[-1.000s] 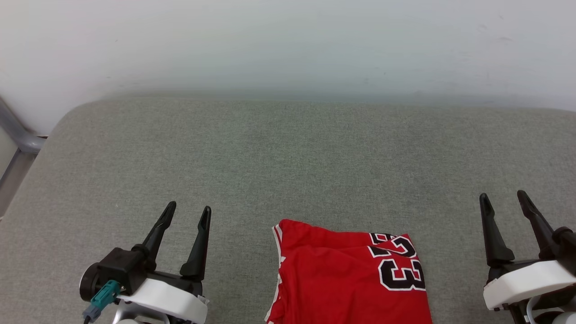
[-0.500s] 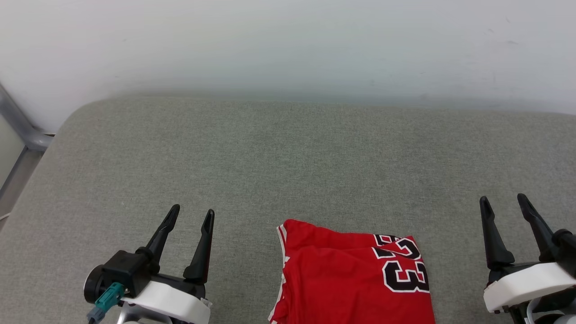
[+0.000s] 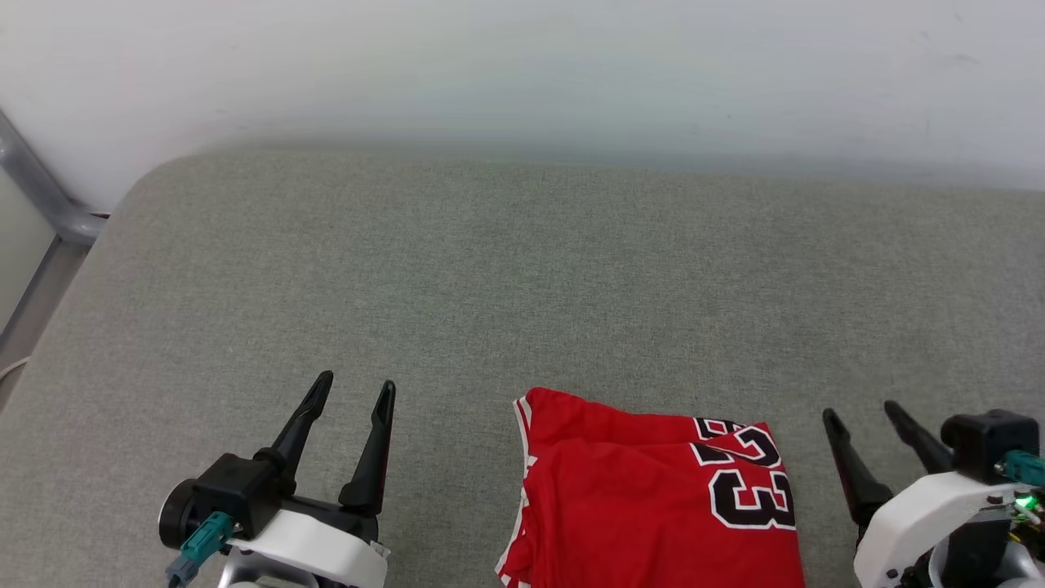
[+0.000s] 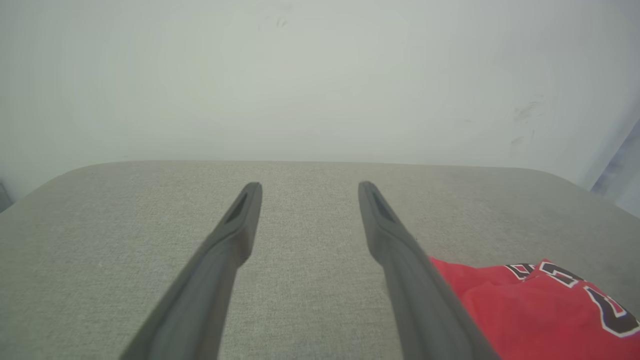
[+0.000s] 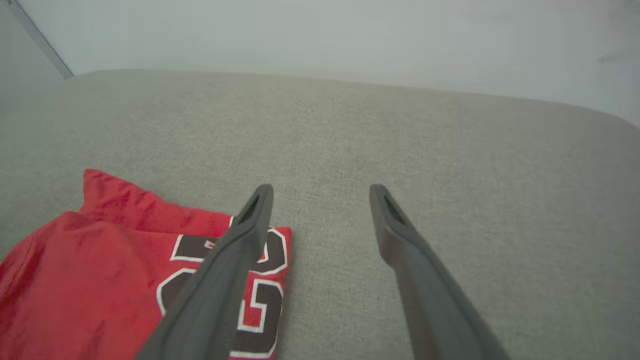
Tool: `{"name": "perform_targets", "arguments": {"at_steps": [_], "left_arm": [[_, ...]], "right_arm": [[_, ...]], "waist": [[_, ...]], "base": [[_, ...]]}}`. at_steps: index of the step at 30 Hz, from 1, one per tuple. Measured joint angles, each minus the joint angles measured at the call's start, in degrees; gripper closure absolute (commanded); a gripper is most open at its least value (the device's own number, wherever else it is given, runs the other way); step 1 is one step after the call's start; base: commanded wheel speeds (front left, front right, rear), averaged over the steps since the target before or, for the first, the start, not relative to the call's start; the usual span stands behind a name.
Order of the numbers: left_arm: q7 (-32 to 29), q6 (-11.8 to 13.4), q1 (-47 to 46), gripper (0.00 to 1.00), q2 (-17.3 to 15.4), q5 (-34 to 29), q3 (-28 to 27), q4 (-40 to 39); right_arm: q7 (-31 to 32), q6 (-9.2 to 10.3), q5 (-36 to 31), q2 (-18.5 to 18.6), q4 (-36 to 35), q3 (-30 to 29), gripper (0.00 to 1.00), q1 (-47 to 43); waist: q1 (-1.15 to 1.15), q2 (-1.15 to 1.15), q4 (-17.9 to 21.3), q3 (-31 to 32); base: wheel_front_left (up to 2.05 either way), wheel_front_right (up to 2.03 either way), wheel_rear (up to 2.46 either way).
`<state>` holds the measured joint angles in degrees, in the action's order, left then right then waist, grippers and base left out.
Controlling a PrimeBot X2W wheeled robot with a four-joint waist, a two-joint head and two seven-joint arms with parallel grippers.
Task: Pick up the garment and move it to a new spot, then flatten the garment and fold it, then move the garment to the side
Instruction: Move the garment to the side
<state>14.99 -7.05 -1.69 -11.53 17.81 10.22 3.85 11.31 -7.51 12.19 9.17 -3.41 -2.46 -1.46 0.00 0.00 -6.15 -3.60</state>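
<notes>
The garment (image 3: 645, 498), a red jersey with a black white-outlined number and striped trim along its left edge, lies folded on the grey cushion (image 3: 522, 278) at the bottom centre of the head view. My left gripper (image 3: 355, 390) hovers open to its left, apart from it. To its right my right gripper (image 3: 864, 412) is open and close to the cloth's edge. In the left wrist view the garment (image 4: 530, 310) lies right of the open left gripper (image 4: 310, 186). In the right wrist view the garment (image 5: 100, 270) lies left of the open right gripper (image 5: 321, 189).
A white wall (image 3: 522, 73) rises behind the cushion's far edge. A grey metal frame (image 3: 37, 204) stands at the left, past the cushion's rounded corner. Bare cushion stretches beyond the garment and to both sides.
The head camera has shifted a little, so the cushion sits differently in the picture. My right gripper has dropped lower and drawn left, closer to the garment. The left gripper holds its pose.
</notes>
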Motion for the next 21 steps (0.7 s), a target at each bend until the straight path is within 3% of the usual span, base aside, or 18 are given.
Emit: {"name": "perform_targets", "arguments": {"at_steps": [10, 21], "left_arm": [[0.0, -0.4, -1.9, 0.0, 0.9, -0.4, 0.5, 0.6], [0.0, -0.4, -4.7, 0.0, 1.3, -0.4, 2.1, 1.0]], "right_arm": [[23.9, 0.0, 5.6, 0.2, -2.1, 3.9, 0.0, -2.7], [35.1, 0.01, 1.0, -2.1, 0.6, 3.2, 0.0, -1.3]], "waist": [[0.0, 0.0, -2.0, -3.9], [0.0, 0.0, -5.1, -7.2]], "base": [[0.0, 0.0, 0.0], [0.0, 0.0, 0.0]]}}
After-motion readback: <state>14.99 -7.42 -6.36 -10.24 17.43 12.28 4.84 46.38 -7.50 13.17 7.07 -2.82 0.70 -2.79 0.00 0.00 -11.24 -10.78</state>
